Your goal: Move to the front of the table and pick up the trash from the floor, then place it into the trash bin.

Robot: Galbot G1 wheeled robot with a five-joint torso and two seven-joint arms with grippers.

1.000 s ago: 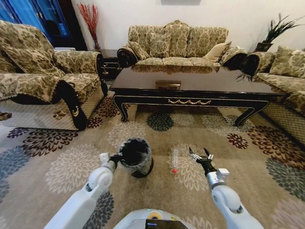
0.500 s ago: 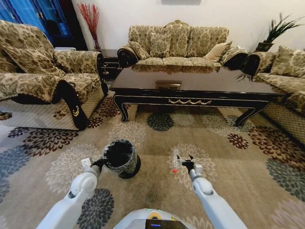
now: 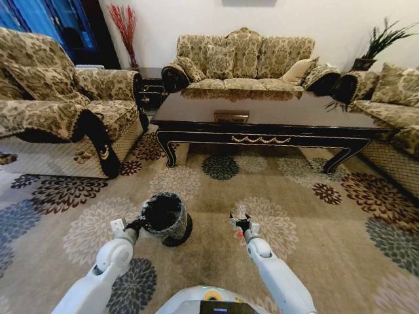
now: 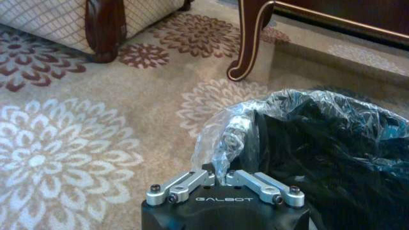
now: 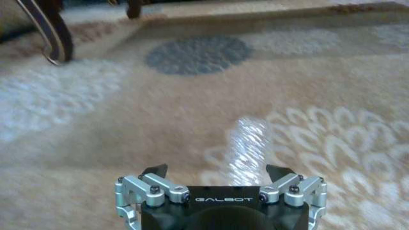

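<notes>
Right tool (image 5: 217, 173) astride bottle (image 5: 246, 148), bin (image 3: 163, 218) alongside.

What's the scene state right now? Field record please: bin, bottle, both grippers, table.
bin: upright on the carpet, bag folded over its rim
left gripper: shut on the bag at the bin's rim
bottle: clear, lying on the carpet right of the bin, not yet picked up
right gripper: open, its fingers either side of the bottle's near end
table: beyond both
</notes>
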